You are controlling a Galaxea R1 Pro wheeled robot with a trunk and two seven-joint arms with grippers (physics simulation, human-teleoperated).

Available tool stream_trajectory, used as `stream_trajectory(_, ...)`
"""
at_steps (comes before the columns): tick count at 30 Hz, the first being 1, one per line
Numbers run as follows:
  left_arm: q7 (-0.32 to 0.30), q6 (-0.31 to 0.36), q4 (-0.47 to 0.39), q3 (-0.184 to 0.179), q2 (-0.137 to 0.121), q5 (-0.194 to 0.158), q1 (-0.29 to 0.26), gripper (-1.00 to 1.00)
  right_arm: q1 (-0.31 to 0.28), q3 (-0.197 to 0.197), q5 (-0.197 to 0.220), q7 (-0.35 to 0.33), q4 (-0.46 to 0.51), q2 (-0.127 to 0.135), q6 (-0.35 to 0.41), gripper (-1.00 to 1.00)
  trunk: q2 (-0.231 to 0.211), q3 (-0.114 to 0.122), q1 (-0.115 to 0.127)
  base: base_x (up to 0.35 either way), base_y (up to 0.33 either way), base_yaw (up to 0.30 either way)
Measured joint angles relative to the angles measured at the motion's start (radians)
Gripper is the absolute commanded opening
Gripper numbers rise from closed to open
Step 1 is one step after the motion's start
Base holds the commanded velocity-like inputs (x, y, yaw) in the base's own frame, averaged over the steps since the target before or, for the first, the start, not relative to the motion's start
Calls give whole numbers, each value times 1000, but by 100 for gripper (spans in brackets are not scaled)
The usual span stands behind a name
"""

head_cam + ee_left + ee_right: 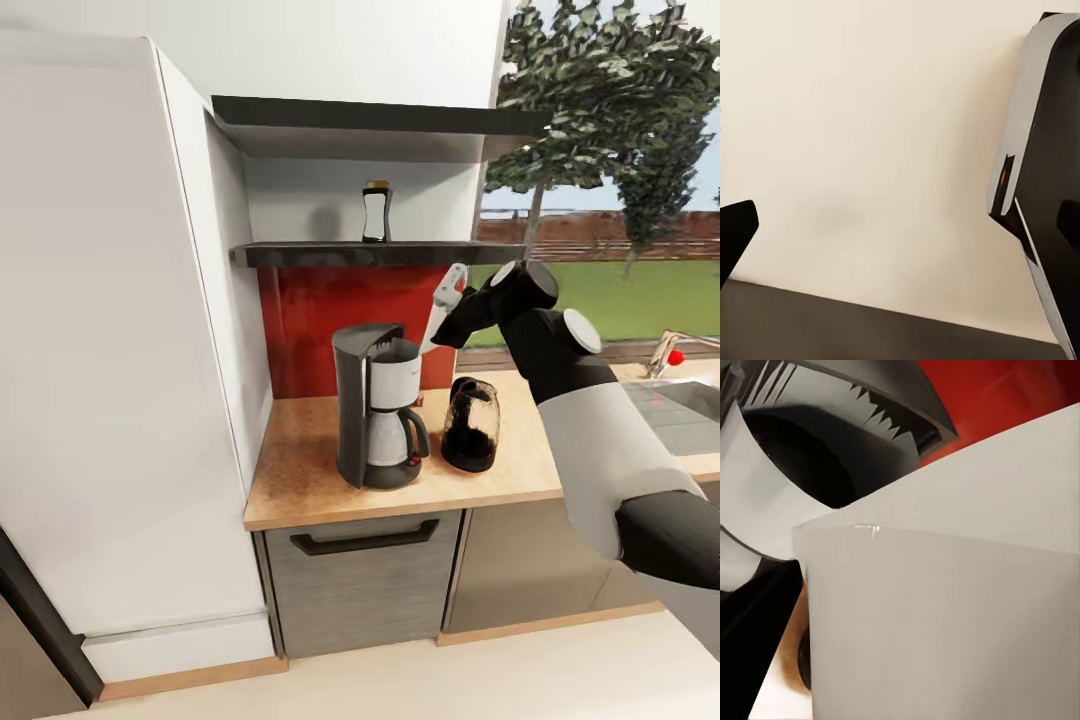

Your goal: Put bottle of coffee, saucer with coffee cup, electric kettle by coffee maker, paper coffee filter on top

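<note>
The grey and black coffee maker (378, 410) stands on the wooden countertop (300, 470) with its lid raised. A dark electric kettle (470, 425) sits just to its right. The bottle of coffee (376, 212) stands upright on the dark shelf (300, 255) above. My right gripper (452, 318) hangs over the coffee maker's right side, shut on a white paper coffee filter (443, 298). In the right wrist view the filter (945, 600) is close up, with the coffee maker's open top (825, 457) behind it. My left gripper (900, 232) points at the beige floor, fingers (735, 236) wide apart.
A tall white cabinet (100, 350) bounds the counter on the left. A red backsplash (320, 330) runs behind it. A sink (690, 410) with a faucet (675, 350) lies to the right. A grey drawer (360, 570) is under the counter.
</note>
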State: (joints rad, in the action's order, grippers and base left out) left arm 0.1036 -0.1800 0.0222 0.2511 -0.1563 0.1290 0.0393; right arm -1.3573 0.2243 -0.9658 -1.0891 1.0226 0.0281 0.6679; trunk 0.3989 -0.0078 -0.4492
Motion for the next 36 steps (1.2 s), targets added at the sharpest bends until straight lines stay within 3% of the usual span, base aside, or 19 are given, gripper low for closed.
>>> stream_trajectory(10, 0, 0, 0, 0, 0, 0, 1, 100, 0, 0, 0, 2, -62, -1, 0, -100, 0, 0, 0, 45, 25, 0)
stream_trajectory(23, 0, 1, 1, 0, 1, 0, 1, 100, 0, 0, -1, 2, -65, 0, 1, -100, 0, 0, 0, 176, 106, 0)
stream_trajectory(36, 0, 3, 1, 0, 3, 0, 2, 100, 2, 0, -2, 2, -65, 1, 1, -100, 0, 0, 0, 43, 6, 0)
